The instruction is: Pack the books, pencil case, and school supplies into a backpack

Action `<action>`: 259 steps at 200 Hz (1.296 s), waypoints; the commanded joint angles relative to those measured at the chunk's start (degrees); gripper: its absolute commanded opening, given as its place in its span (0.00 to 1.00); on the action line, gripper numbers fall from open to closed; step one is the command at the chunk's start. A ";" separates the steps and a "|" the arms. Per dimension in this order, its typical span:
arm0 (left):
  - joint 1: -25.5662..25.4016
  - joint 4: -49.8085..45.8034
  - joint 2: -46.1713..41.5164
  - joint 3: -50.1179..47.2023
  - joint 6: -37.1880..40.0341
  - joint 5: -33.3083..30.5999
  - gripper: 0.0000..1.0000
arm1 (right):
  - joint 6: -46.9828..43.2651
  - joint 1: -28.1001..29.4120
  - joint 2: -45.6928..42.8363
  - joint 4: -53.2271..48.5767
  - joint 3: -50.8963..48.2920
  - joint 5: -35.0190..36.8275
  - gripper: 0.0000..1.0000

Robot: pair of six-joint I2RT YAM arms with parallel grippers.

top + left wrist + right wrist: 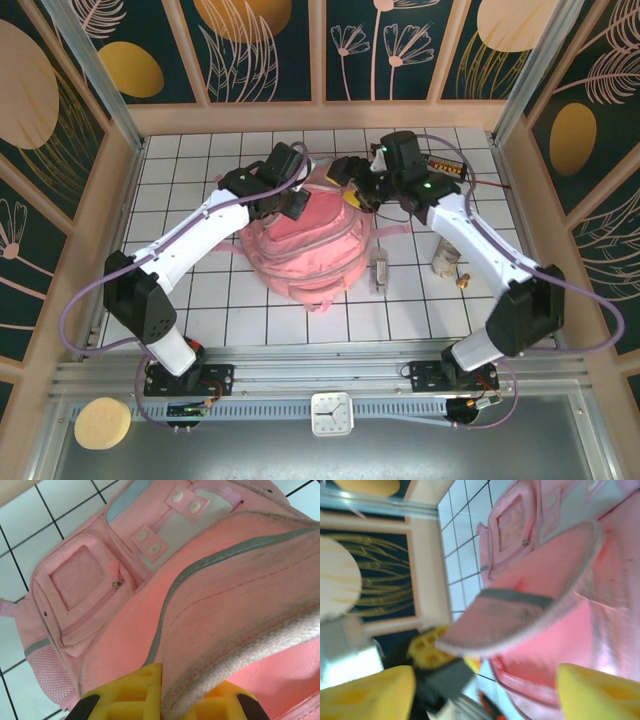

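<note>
Bench, near side: a narrow clear-and-white packet (378,272), by its look the school supplies, lies on the bench (200,310) just right of the backpack, not packed.
Backpack: the backpack (300,260) lies at the centre of the top view, front pockets up, its flap (240,605) raised at the far end.
Books: whether they are inside cannot be told, since the flap and the tools hide the opening.
Progress: probably still early, with the backpack only being opened and the black case, the clear pouch and the packet all outside it.
Left arm: from its base at lower left it slants up and right, ending over the backpack's far end.
Left tool: the left tool (172,707) is pinched narrow on the flap's pale trimmed edge, which runs between its yellow fingers (125,695).
Right arm: from lower right it bends up and left towards the same end.
Right tool: the right tool (485,692) stands wide and holds nothing, with the flap just beyond it.
Far right: a black case with a red-and-yellow pattern, likely the pencil case, lies behind the right arm, and a clear pouch with a small golden thing lies nearer.
</note>
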 commanded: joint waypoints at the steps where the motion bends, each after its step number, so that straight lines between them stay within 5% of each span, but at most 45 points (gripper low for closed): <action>1: 0.45 -5.19 1.25 3.64 -5.96 0.46 0.00 | -7.57 -1.39 -9.76 -13.41 1.25 5.37 0.88; 14: 0.45 -4.59 3.30 3.28 -6.11 1.43 0.00 | -9.26 -3.62 -13.98 -19.68 -0.23 8.60 0.99; 49: 0.51 -6.94 4.79 7.12 -7.53 4.11 0.00 | -20.46 -18.12 -16.10 -35.47 -6.08 19.44 0.99; 71: 0.54 -10.21 6.40 10.65 -7.80 6.09 0.00 | -26.68 -26.64 -15.07 -32.97 -11.32 25.45 0.99; 112: 0.62 -9.61 6.65 9.36 -9.06 9.89 0.00 | -32.00 -37.52 -8.35 -24.69 -14.54 22.74 0.99; 187: 0.71 -5.89 5.99 6.64 -10.35 13.99 0.00 | -34.55 -40.66 4.65 -18.39 -15.05 21.00 0.99; 259: 0.86 -1.98 3.36 1.20 -11.11 14.06 0.00 | -33.99 -37.40 14.93 -15.64 -10.36 20.40 0.95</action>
